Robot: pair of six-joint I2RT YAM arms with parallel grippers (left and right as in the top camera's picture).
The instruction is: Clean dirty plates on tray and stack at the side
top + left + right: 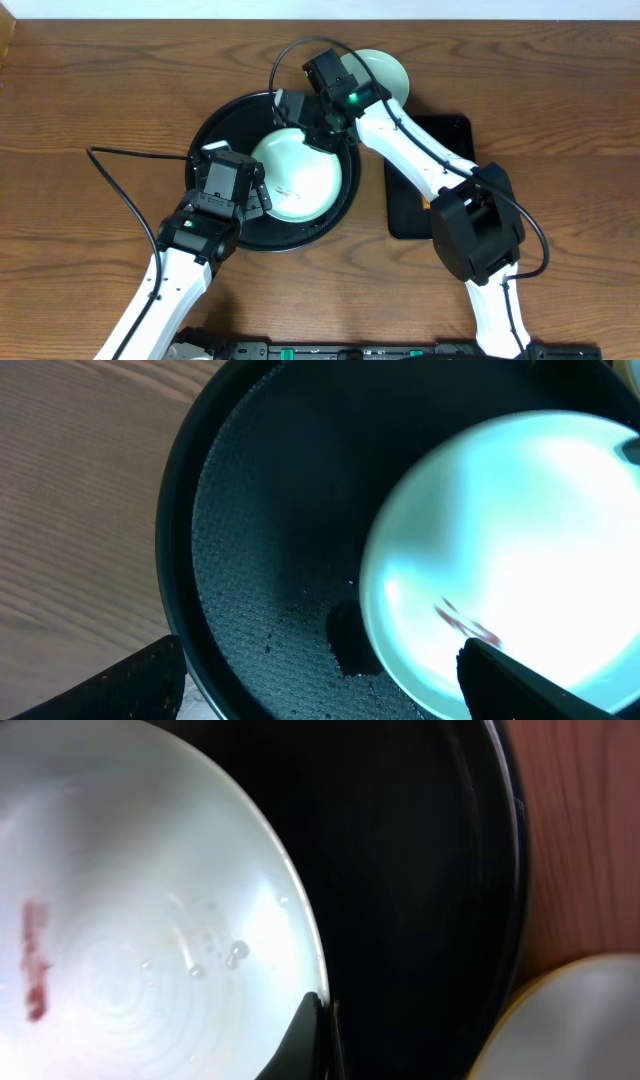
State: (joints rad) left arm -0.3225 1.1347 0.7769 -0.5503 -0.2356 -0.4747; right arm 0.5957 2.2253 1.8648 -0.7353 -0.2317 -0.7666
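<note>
Right gripper (298,118) is pinching the mint plate (305,175) lying in the tray (215,135).
Its jaws are clamping the plate's far rim; the left gripper (262,195) is hovering, jaws apart, at the left rim. Another plate (388,68) is sitting on the worktop (100,80), far right of the tray.

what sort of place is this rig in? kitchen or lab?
Probably a lab bench staged for dish cleaning, not a kitchen: wooden table, round black tray holding a smeared mint-green plate, no sink in view.
</note>
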